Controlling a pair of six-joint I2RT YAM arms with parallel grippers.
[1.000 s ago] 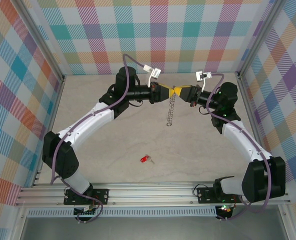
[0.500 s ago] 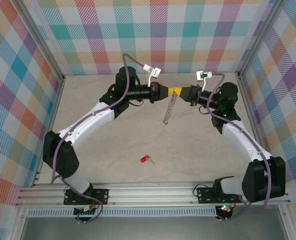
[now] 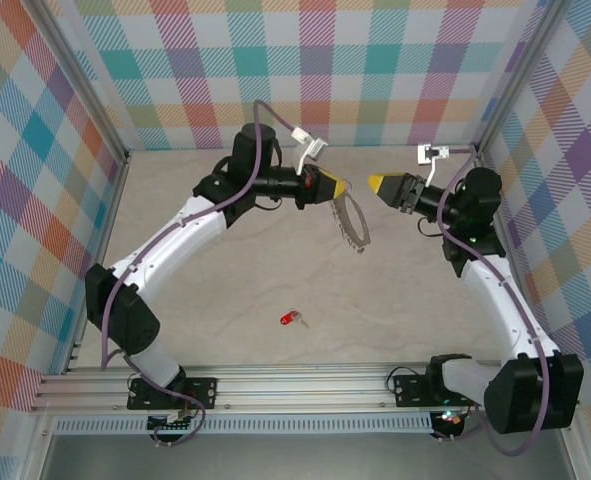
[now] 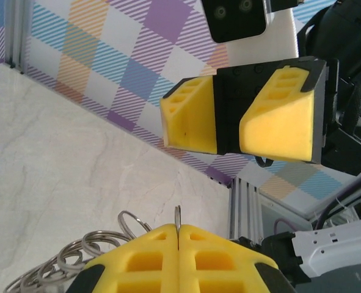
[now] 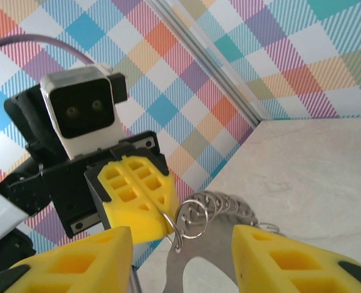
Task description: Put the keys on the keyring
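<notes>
**Tool state.** The left gripper (image 4: pixel 178 239) has its yellow fingers pressed together, and one end link of the keyring (image 3: pixel 353 225) is pinched in the seam between them. The rest of the chain hangs free below, above the far middle of the table. The right gripper (image 3: pixel 377 184) faces it, near but apart, with its fingers spread and holding nothing. The key (image 3: pixel 291 319) lies flat on the table near the front edge, well apart from both grippers and from the chain.

**Failure modes, as I judge them.**
- Loss of the keyring. The hold is on one thin link at the very fingertips. I expect that a fast arm move or a knock from the other arm could pull the link out and drop the chain.
- Swing. The hanging loop is slack. Any left-arm motion would set it swaying, which makes it a poor target for threading.
- Collision. The two fingertip pairs point at each other. I would retreat the right arm before turning it.
- Key pickup. The key is tiny and lies flat on a hard surface. Closing fingers may push it away rather than lift it.

**Surface and room.** The tabletop (image 3: pixel 225 290) is pale with a faint marbled pattern, and it looks smooth. Plaid pastel wall panels (image 3: pixel 375 70) enclose it at the left, the right and the back, with aluminium uprights at the corners. An aluminium rail (image 3: pixel 305 392) along the near edge carries both arm bases.
</notes>
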